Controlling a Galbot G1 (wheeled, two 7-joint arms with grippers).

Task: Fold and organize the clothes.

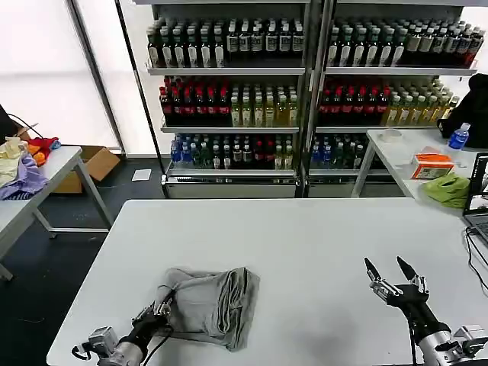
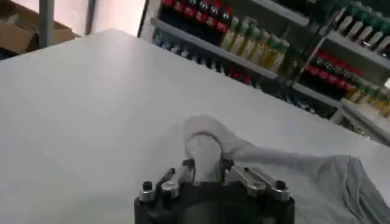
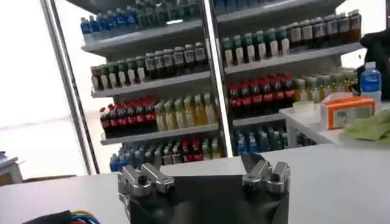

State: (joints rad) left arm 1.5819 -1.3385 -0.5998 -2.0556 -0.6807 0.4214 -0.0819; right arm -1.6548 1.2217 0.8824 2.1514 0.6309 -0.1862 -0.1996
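Observation:
A light grey shirt (image 1: 210,303) lies bunched and partly folded on the white table (image 1: 305,236), near its front left. My left gripper (image 1: 162,308) is at the shirt's near left corner, shut on a pinch of its cloth. In the left wrist view that grey fold (image 2: 204,146) rises between the left gripper's (image 2: 205,173) fingers and the rest of the shirt (image 2: 329,182) trails away. My right gripper (image 1: 390,268) hovers over bare table at the front right, open, its two dark fingers spread and empty. The right wrist view shows the right gripper (image 3: 204,167) with nothing between its fingers.
Shelves of drink bottles (image 1: 305,84) stand behind the table. A side table at the right holds a lime-green cloth (image 1: 448,188), an orange box (image 1: 432,163) and a blue bottle (image 1: 459,136). Another table at the left carries coloured garments (image 1: 23,164). A laptop edge (image 1: 479,200) sits at the far right.

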